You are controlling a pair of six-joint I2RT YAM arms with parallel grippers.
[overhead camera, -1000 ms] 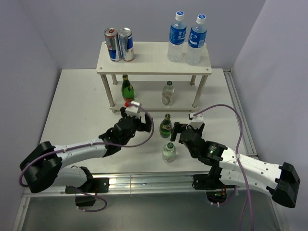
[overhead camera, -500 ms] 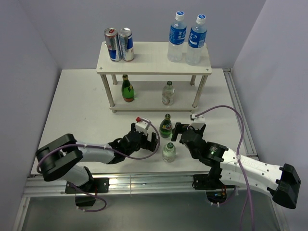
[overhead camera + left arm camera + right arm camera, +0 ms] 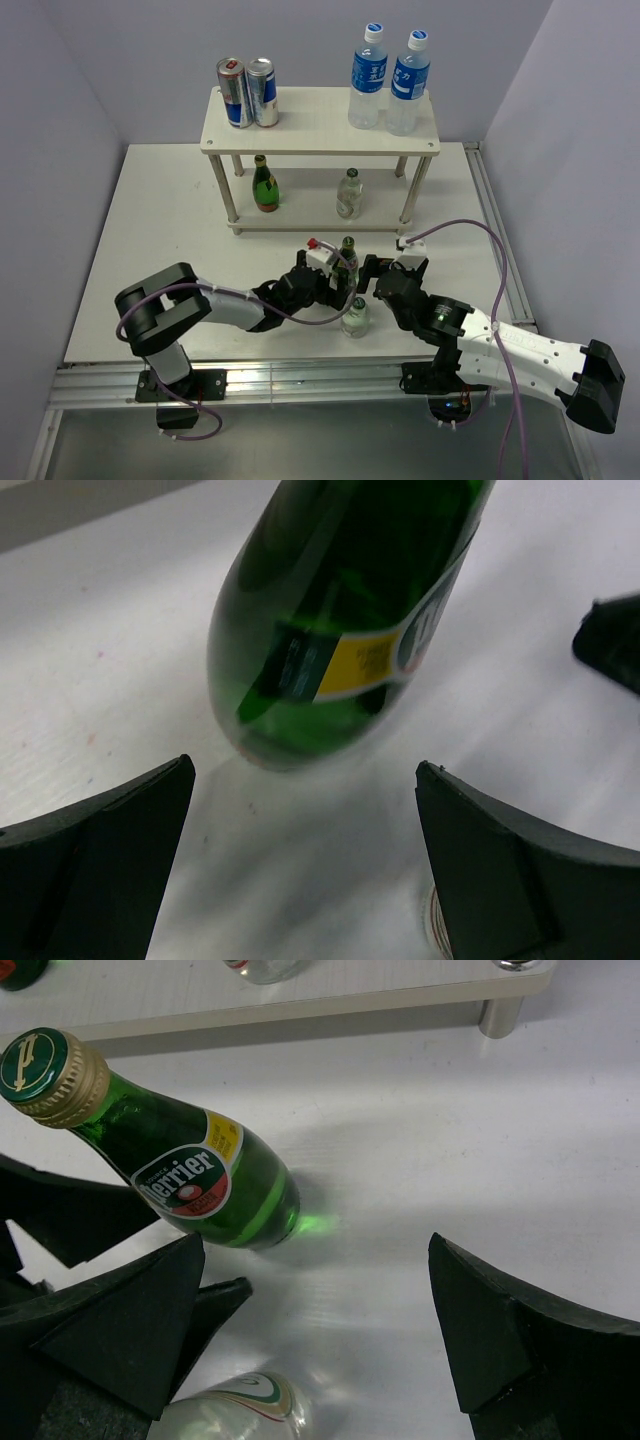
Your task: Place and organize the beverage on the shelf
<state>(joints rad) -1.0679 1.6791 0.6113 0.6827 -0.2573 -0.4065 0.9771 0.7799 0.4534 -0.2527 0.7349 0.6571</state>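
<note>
The cream-white shelf stands at the back. Two cans and two water bottles are on its top board. A green bottle and a clear bottle stand on its lower board. On the table in front, a green Perrier bottle and a small clear bottle stand upright. My left gripper is open, with the green bottle's base just ahead of its jaws. My right gripper is open right of both bottles, holding nothing.
The two grippers nearly meet around the loose bottles; a left fingertip shows in the right wrist view. The shelf's lower board and a front leg lie just behind. The table's metal edge runs along the front.
My left arm has swung right and forward from in front of the shelf to the green bottle on the table. The right arm and all bottles have stayed put.
</note>
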